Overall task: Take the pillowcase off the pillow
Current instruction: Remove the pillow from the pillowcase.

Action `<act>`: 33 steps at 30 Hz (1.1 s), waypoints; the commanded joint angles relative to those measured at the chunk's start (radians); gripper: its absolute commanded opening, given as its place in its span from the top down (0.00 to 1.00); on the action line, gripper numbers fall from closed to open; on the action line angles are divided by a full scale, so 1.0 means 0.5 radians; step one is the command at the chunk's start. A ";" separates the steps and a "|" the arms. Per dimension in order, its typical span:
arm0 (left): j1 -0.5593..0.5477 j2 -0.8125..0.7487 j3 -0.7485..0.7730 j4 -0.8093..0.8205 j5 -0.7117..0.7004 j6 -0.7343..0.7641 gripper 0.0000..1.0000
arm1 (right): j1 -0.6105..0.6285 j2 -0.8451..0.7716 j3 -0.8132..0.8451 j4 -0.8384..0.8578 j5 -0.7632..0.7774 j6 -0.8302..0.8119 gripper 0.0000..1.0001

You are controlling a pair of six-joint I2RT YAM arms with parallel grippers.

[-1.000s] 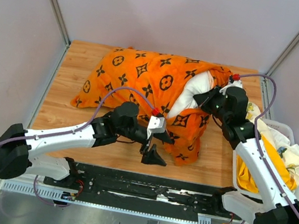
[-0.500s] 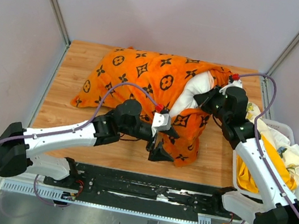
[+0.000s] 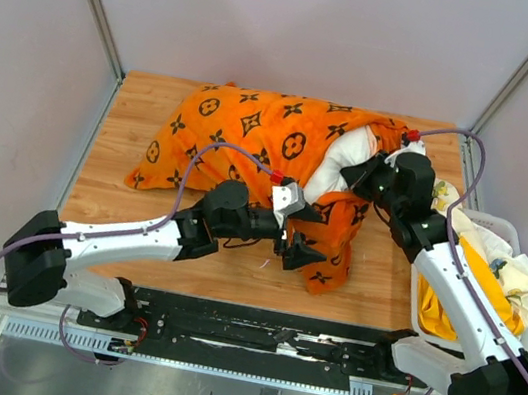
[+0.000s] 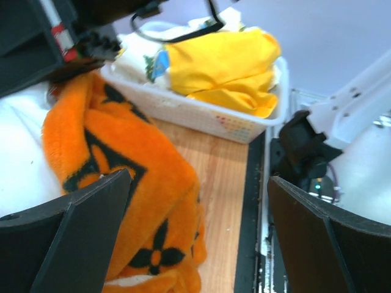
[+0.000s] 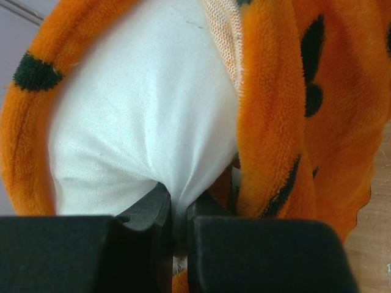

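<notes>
Right gripper (image 5: 177,210) pinches a corner of the pillow (image 5: 140,110). Left gripper (image 3: 309,233), spread wide, has the pillowcase (image 3: 255,130) hem just ahead. Biting too deep could catch the pillow too, dragging both together.

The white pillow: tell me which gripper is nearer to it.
Right. The right gripper has its fingers pinched shut on the pillow's exposed white end. The left gripper hangs open at the pillowcase's drooping front flap, gripping nothing.
</notes>
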State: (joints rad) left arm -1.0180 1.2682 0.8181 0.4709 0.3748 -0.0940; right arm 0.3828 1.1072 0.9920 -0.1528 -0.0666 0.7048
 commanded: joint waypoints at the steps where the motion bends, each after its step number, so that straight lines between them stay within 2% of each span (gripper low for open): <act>1: -0.016 0.158 0.038 0.048 -0.313 0.073 0.01 | 0.081 -0.014 0.092 0.260 -0.012 -0.037 0.99; 6: -0.067 0.413 0.019 0.017 -0.383 0.063 0.06 | 0.084 -0.021 0.103 0.248 -0.014 -0.050 0.99; 13: -0.238 0.673 -0.014 0.261 -0.320 -0.079 0.13 | 0.089 0.009 0.098 0.304 -0.057 0.008 0.99; 18: -0.365 0.938 0.039 0.274 -0.354 -0.112 0.18 | 0.093 0.008 0.118 0.334 -0.075 0.051 0.99; 25: -0.480 1.166 0.086 0.313 -0.366 -0.166 0.19 | 0.094 0.016 0.144 0.373 -0.081 0.112 0.99; 33: -0.594 1.293 0.127 0.137 -0.587 -0.098 0.20 | 0.094 0.024 0.216 0.406 0.034 0.266 0.99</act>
State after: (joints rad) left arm -1.2465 1.8610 0.8772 0.6743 0.0639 -0.1284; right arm 0.4046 1.1439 0.9916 -0.2081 -0.0761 0.7330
